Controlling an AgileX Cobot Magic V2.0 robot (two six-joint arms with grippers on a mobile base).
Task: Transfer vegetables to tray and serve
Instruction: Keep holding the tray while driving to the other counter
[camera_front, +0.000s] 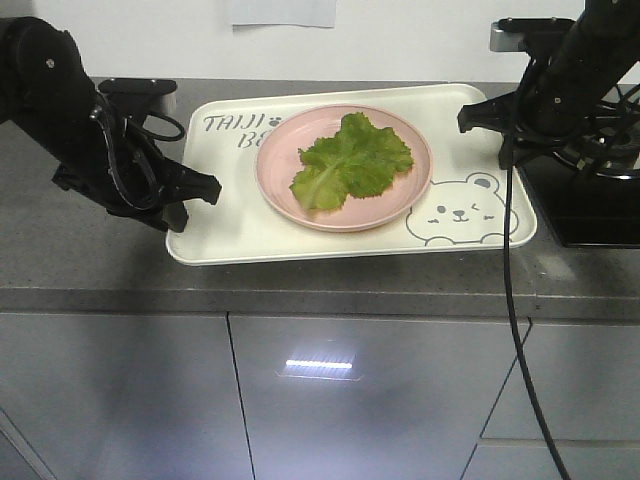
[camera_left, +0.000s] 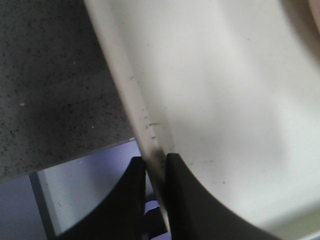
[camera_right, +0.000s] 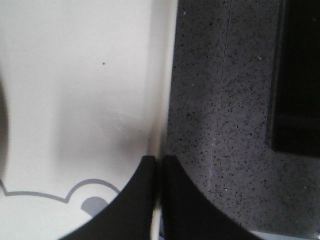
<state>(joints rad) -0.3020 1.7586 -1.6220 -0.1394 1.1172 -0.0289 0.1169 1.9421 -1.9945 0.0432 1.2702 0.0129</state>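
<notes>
held above the grey speckled counter (camera_front: 90, 262): the tray (camera_front: 215, 228), cream-white, lettering at its far left, winking bear at its near right corner. at its middle a round pink plate (camera_front: 272, 185), and on that plate, not on the bare tray, the vegetables (camera_front: 352, 160): one heap of crinkly green lettuce, paler rib toward the near left.

left gripper (camera_left: 155, 159) pinched onto the tray's left rim, black fingers (camera_left: 190, 200) tight against the thin edge, one inside the wall, one outside. right gripper (camera_right: 159, 159) clamped likewise onto the right rim, near the bear's ear. tray raised clear of the counter.

beside the right rim, a flat black appliance (camera_front: 590, 215) on the counter, close behind the right arm (camera_front: 580, 70), parted from the tray by a strip of bare counter. a black cable (camera_front: 508, 300) hanging from that arm down across the counter edge and the grey cabinet fronts (camera_front: 350, 400). tray's near edge close to the counter's front lip. behind, a pale wall (camera_front: 420, 40) with a sheet of paper (camera_front: 282, 12) at the top.
</notes>
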